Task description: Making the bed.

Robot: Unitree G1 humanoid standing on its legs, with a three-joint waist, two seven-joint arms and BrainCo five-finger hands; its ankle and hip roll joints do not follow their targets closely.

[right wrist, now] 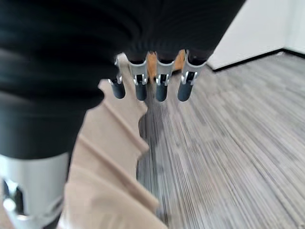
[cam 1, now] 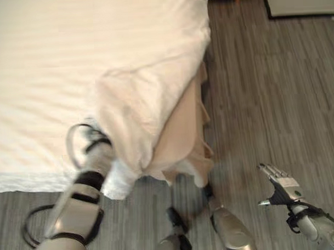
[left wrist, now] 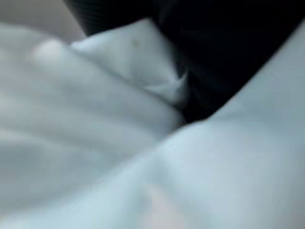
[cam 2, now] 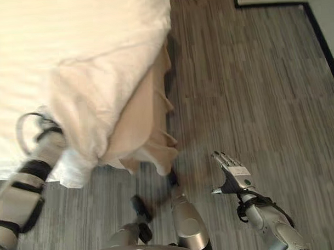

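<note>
Corner of white duvet (cam 1: 139,112) lifted at the bed (cam 1: 39,80) edge.
Left robot hand (cam 1: 96,146) is buried in cloth, grip unclear; it should draw the corner outward smoothly. Right robot hand (cam 1: 279,181) hangs released.

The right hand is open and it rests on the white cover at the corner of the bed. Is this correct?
Not quite. The right hand is open, but it hangs over the grey floor, apart from the white cover, as the left eye view shows.

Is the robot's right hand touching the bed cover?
No, the right hand hangs over the grey floor with its fingers straight, apart from the white duvet.
</note>
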